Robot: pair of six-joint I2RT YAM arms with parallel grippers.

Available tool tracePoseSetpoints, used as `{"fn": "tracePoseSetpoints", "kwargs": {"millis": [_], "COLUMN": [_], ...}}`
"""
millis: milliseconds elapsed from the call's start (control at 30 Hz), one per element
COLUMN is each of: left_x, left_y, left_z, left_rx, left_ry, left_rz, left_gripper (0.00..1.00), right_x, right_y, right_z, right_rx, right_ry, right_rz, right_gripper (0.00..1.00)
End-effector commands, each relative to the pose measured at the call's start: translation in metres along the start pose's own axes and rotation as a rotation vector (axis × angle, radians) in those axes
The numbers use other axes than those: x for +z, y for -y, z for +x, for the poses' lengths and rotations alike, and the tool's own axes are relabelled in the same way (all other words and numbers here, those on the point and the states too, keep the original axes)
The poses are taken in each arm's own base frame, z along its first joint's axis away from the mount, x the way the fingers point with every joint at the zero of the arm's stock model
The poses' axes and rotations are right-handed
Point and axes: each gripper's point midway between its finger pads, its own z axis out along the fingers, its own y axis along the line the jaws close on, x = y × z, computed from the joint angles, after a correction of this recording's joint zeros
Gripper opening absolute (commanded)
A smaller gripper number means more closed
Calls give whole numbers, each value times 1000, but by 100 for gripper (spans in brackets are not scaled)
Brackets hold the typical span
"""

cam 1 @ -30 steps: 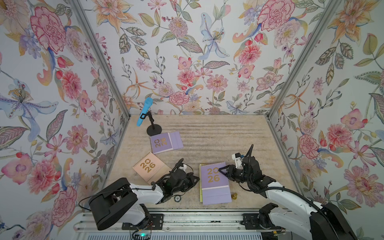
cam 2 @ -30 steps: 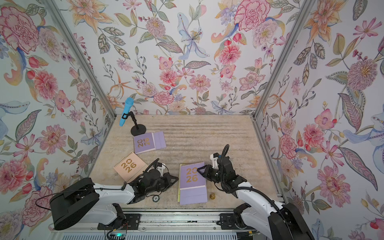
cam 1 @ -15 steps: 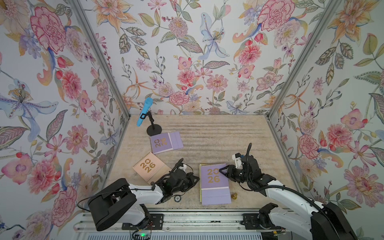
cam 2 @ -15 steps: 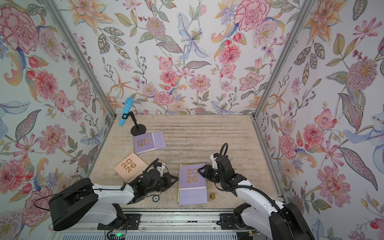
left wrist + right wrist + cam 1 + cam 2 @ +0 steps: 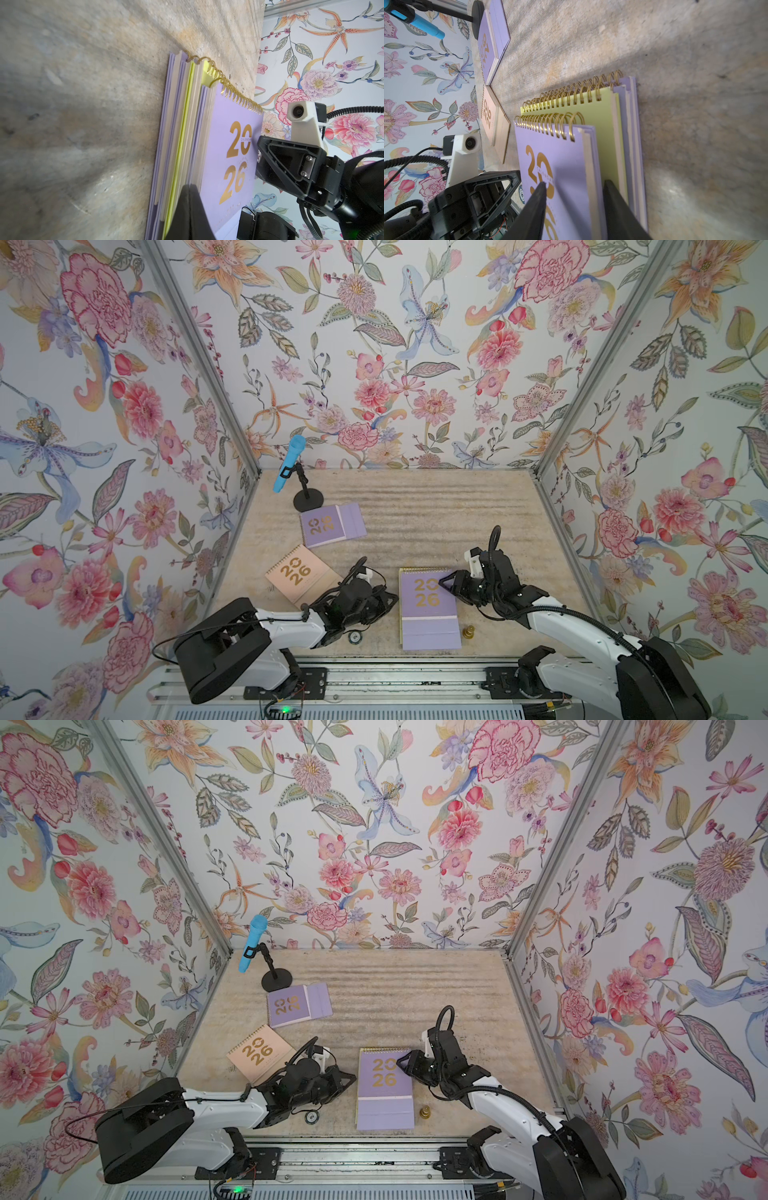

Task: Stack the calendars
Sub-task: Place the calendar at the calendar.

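The stack of flat spiral-bound desk calendars [image 5: 428, 605] is lying at the front middle of the beige textured tabletop [image 5: 478, 510]. It is being topped by a lilac calendar with a gold "2026" cover [image 5: 560, 166], with a yellow-green calendar [image 5: 604, 128] directly beneath and further lilac ones under that. The top one is sitting offset from the coils below, so the pile is not squared.

Its right edge is being straddled by the right gripper [image 5: 574, 182], whose jaws are standing apart with nothing clamped. The left gripper [image 5: 390, 600] is being held just beside the stack's left edge, jaws together and empty.

A peach calendar [image 5: 297, 572] and another lilac calendar [image 5: 328, 524] are lying unstacked to the left and farther back, near a blue microphone on a black stand [image 5: 291, 464].

If the right gripper is drawn away low, the top calendar could be dragged askew by a finger, or the coils snagged.

Compared with a second ago, the right jaws are being spread wider, and the top calendar has shifted slightly and straightened, while the other calendars are lying where they were.
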Motion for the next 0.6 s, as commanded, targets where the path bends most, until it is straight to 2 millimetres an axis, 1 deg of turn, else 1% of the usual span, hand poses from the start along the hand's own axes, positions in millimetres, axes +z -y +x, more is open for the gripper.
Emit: {"fn": "tracePoseSetpoints", "kwargs": {"millis": [0,133,333,567], "left_x": [-2,-1,0,3], "left_y": [3,5,7,12], "left_z": [0,0,-2,-7], "left_rx": [8,10,12,17], "left_ry": [3,3,5,10], "left_rz": [1,6,7,11], "left_gripper": [3,3,3,3], "right_x": [0,0,-3,-3], "right_y": [-8,-2,-1,2], "right_z": [-8,-10,-10,-8], "right_rx": [-19,-5,-1,3], "right_ry": [15,21,31,25], "right_rz": [3,35,33,33], "right_gripper": [43,42,40,34]}}
